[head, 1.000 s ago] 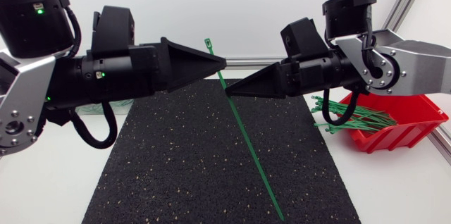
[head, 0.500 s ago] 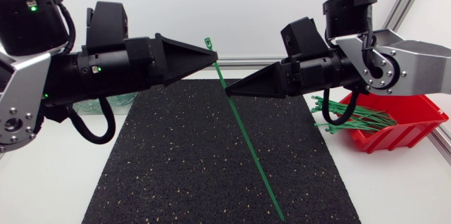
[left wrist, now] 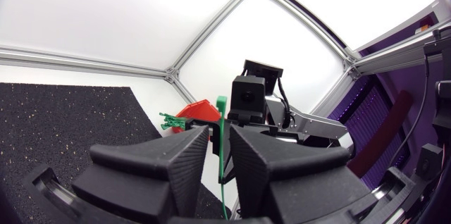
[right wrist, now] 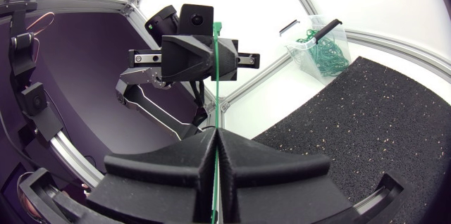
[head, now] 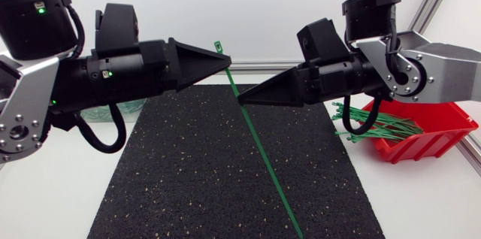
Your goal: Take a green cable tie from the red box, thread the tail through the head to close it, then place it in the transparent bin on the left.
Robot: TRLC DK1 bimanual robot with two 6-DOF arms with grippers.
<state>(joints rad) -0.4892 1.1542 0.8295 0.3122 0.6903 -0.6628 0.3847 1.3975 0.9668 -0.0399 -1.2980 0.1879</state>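
The left gripper has been drawing back a little from the middle, and the green cable tie has been tilting with it, its head now shifting slightly leftwards. The right gripper is clenching the tie's strap just below the left jaws, its fingers pressing together on it. In the left wrist view the left fingers are standing apart, released, with the strap running up through the gap between them and the head sticking out beyond the tips. The tail is hanging down past the right jaws over the black mat. Behind the right gripper, the red box is holding a heap of green ties, some poking over its rim. Beyond the left gripper, the transparent bin is holding a tangle of ties.
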